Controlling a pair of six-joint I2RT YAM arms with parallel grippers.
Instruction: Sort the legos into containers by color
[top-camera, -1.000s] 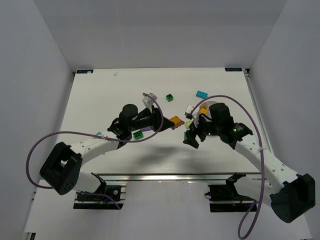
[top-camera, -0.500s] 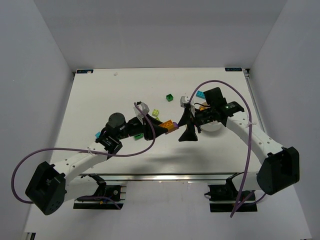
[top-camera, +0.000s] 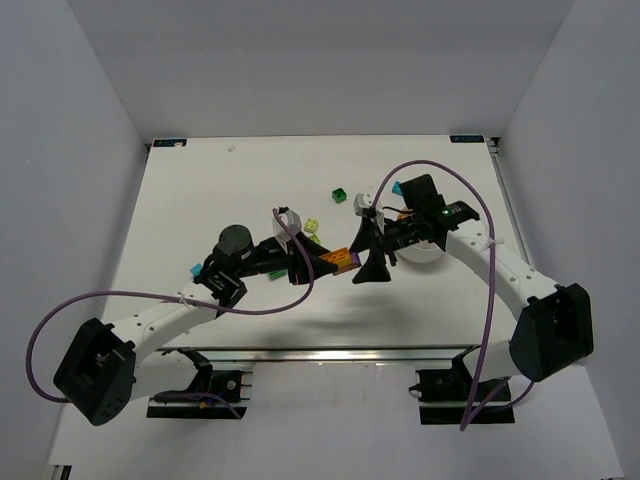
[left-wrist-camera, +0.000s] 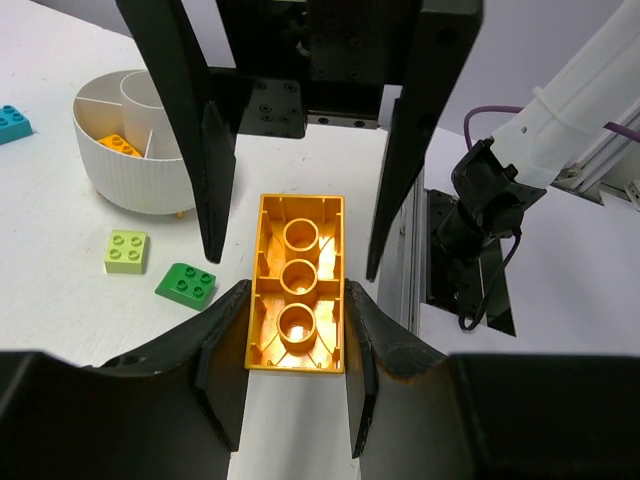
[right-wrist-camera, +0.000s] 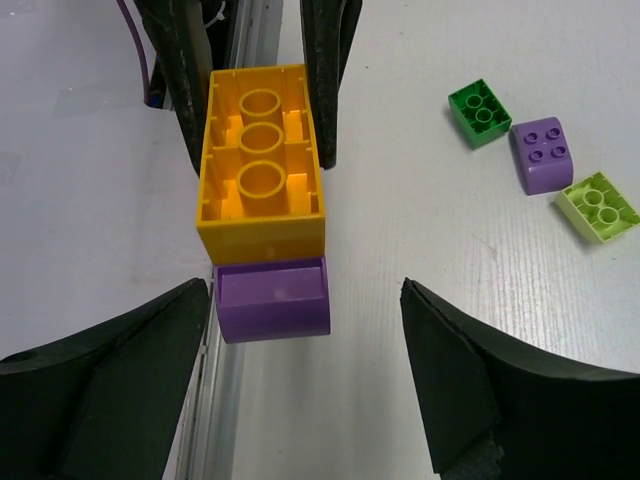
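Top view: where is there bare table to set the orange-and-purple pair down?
Free: the far-left table, between the far edge and the left arm, and the near strip along the rail. Crowded: the centre, where the left tool holding the orange brick faces the open right tool, with the green brick, lime brick and bowl close by.

My gripper (right-wrist-camera: 305, 295) gapes wide before an orange brick (right-wrist-camera: 260, 160), hollow side facing me, with a purple brick (right-wrist-camera: 272, 300) on its near end. A green brick (right-wrist-camera: 479, 112), purple block (right-wrist-camera: 542, 153) and lime brick (right-wrist-camera: 598, 206) lie on the counter (right-wrist-camera: 400, 230) at right.
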